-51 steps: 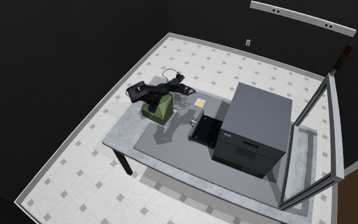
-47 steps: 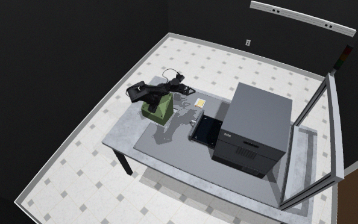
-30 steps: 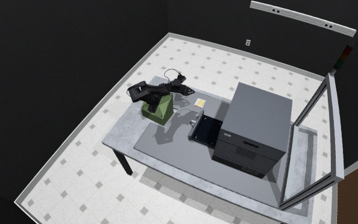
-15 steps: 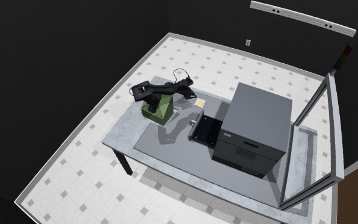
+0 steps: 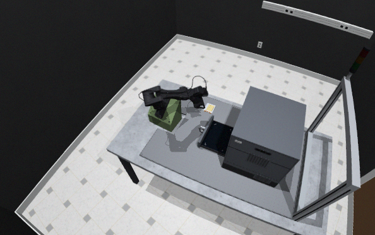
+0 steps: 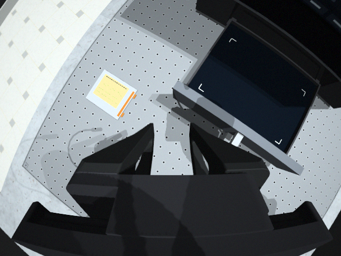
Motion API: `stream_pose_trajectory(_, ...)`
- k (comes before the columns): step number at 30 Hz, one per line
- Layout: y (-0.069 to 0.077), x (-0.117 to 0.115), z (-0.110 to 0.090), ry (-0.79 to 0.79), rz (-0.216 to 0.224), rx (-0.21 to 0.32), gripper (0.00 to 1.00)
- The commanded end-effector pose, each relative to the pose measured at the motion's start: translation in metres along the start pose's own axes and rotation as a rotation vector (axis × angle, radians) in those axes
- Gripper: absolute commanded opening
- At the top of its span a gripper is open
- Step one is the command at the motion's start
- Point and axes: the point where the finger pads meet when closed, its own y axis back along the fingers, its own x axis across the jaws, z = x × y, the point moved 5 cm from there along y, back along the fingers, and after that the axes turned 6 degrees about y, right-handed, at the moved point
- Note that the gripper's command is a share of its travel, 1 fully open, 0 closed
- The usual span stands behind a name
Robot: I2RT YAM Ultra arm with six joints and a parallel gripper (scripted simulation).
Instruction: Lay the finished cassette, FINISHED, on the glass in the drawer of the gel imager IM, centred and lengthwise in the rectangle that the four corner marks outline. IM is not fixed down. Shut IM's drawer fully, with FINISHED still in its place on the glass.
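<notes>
The finished cassette (image 5: 209, 108) (image 6: 111, 94), a white plate with a yellow gel area and an orange strip along one edge, lies flat on the perforated mat to the left of the drawer. The gel imager IM (image 5: 268, 120) is a grey box with its drawer pulled out. The dark glass (image 5: 219, 136) (image 6: 256, 91) is bare, and white corner marks (image 6: 201, 88) outline a rectangle on it. The grey drawer front (image 5: 205, 131) (image 6: 220, 115) carries a small handle (image 6: 236, 138). My gripper (image 5: 199, 103) (image 6: 171, 128) hangs above the mat between cassette and drawer front, fingers partly apart with nothing between them.
The arm's green base (image 5: 165, 115) stands on the table (image 5: 126, 139) left of the drawer. A grey frame post (image 5: 350, 126) rises at the table's right end behind IM. The table edge runs close behind the cassette.
</notes>
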Motion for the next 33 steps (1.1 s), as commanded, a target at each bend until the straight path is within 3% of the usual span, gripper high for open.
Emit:
stream_pose_trajectory(1,-0.001,-0.005,-0.006,-0.068,0.013,0.098,0.35)
stream_pose_trajectory(9,-0.004,-0.021,-0.016,-0.244,-0.009,0.286,0.35)
stream_pose_trajectory(10,-0.003,-0.02,-0.015,-0.239,-0.009,0.283,0.35)
stream_pose_trajectory(13,-0.004,-0.028,-0.021,-0.302,-0.023,0.35,0.35)
stream_pose_trajectory(17,-0.003,-0.026,-0.019,-0.295,-0.024,0.345,0.35)
stream_pose_trajectory(24,0.0,-0.05,-0.035,-0.451,-0.082,0.517,0.35)
stream_pose_trajectory(29,0.002,-0.058,-0.039,-0.516,-0.117,0.593,0.35)
stream_pose_trajectory(31,0.004,-0.055,-0.036,-0.502,-0.118,0.583,0.35)
stream_pose_trajectory(32,0.004,-0.062,-0.041,-0.535,-0.13,0.616,0.35)
stream_pose_trajectory(33,0.004,-0.062,-0.041,-0.535,-0.13,0.616,0.35)
